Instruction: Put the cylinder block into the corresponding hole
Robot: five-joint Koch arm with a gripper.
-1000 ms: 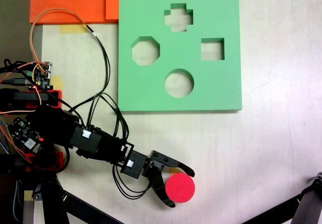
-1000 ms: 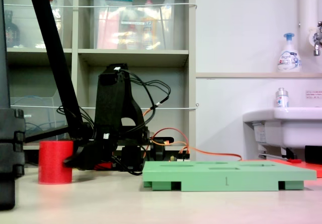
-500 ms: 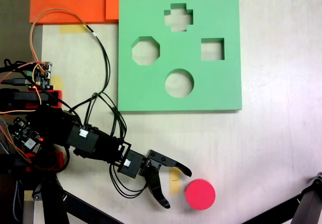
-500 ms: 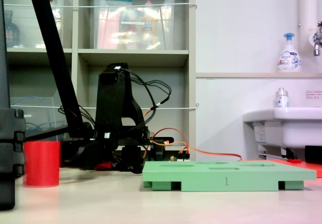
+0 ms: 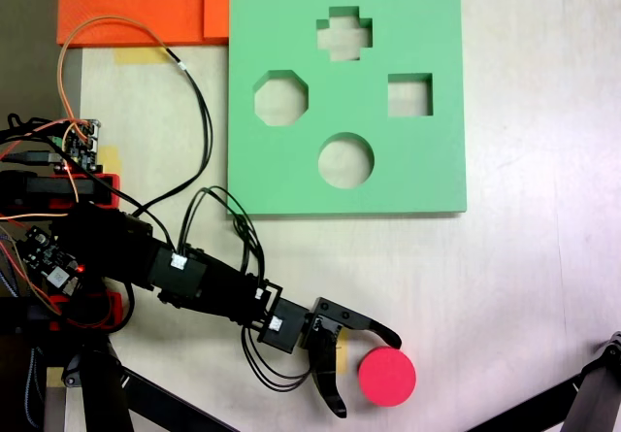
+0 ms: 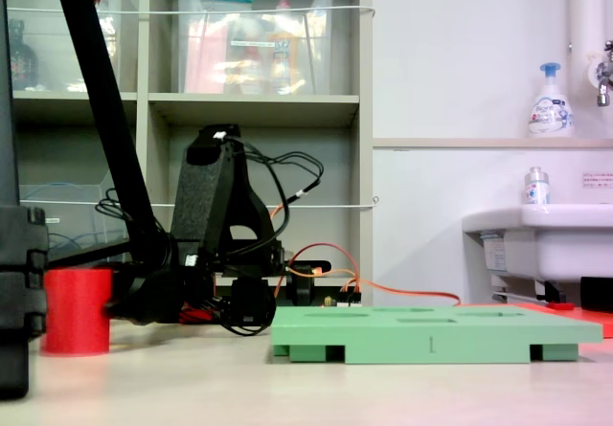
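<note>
Since half a second ago the black gripper [image 5: 370,375] has slid right, its jaws spread apart just beside the short red foam cylinder block [image 5: 387,376], which stands on the pale counter [image 5: 524,286], well apart from the square green foam board's [image 5: 427,160] round hole [image 5: 345,160].

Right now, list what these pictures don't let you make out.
- Contact: from above, the open gripper flanks the red block; whether a finger touches it is too fine to tell.
- Block's left edge: in the side fixed view, cut by a dark stand in the foreground.
- Round hole: in the side view, the green board is edge-on, so its cut-outs can't be told apart.
</note>
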